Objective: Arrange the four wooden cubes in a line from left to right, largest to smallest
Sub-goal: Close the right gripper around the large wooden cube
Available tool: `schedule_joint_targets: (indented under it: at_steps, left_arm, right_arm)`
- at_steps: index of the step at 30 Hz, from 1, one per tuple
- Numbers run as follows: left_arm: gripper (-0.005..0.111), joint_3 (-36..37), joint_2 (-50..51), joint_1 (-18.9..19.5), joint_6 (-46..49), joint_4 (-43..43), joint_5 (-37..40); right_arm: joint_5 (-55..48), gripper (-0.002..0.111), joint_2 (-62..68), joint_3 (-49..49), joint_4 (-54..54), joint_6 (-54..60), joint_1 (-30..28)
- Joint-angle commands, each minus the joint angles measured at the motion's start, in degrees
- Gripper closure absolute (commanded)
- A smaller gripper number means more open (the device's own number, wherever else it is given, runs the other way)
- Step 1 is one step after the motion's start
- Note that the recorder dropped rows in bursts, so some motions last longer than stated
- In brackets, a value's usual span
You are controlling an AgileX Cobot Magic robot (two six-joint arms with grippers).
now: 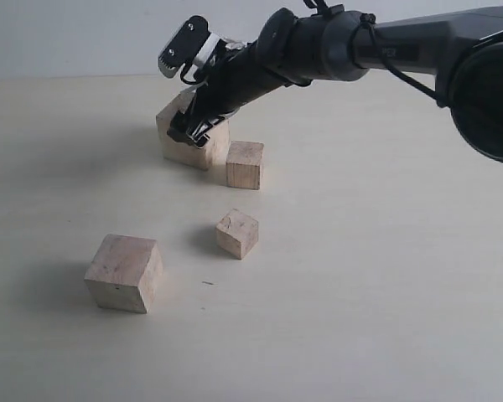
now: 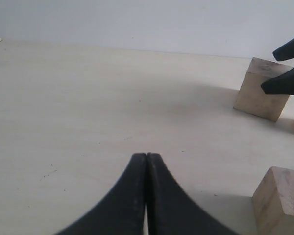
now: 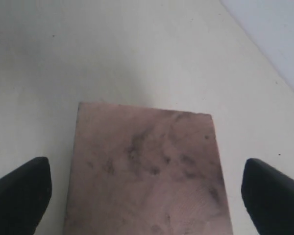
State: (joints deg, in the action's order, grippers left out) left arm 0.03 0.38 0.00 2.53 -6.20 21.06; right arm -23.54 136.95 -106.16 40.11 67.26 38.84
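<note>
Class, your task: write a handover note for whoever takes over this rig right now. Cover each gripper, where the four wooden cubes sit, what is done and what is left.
Left gripper: shut, empty, over the table.
Right gripper: open, straddling the largest cube at the back, a gap on each side; not gripped.
Second-largest cube: front left. One smaller cube sits close beside the largest; the other smaller cube stands alone mid-table.
Done: no line formed yet.
Left: grip the largest, set it leftmost, then place the rest by falling size to its right.
</note>
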Motion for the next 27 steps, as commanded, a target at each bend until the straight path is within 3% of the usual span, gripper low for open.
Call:
schedule_joint_targets:
  at_steps: [1,4,7,10,14,15,22,27]
  left_arm:
    - [0.107,-0.03,-0.38,0.01,0.0,0.08,-0.56]
    - [0.107,-0.03,-0.38,0.01,0.0,0.08,-0.56]
    - [0.107,-0.03,-0.38,0.01,0.0,0.08,-0.56]
    - [0.107,-0.03,-0.38,0.01,0.0,0.08,-0.56]
    - [0.107,-0.03,-0.38,0.01,0.0,0.08,-0.56]
    - [0.107,-0.03,-0.38,0.01,0.0,0.08,-0.56]
    - [0.107,-0.03,-0.38,0.01,0.0,0.08,-0.56]
    - [0.107,-0.03,-0.38,0.01,0.0,0.08,-0.56]
  right_arm:
    - [0.81,0.003,1.06,-0.61,1.25,0.92,-0.82]
    - [0.91,0.004,1.65,-0.61,1.37,0.92,-1.07]
    - [0.6,0.013,1.76,-0.61,1.51,0.92,-1.19]
    - [-0.56,0.04,1.76,-1.35,1.51,0.78,-1.53]
    - [-8.22,0.101,1.4,-3.72,1.51,0.26,-1.47]
    - [-10.8,0.107,1.27,-4.39,1.7,-0.34,-1.47]
    - [-20.03,0.108,-1.15,-8.09,3.79,-0.31,-1.47]
    - [-26.82,0.108,-3.67,-8.09,5.28,5.82,-1.47]
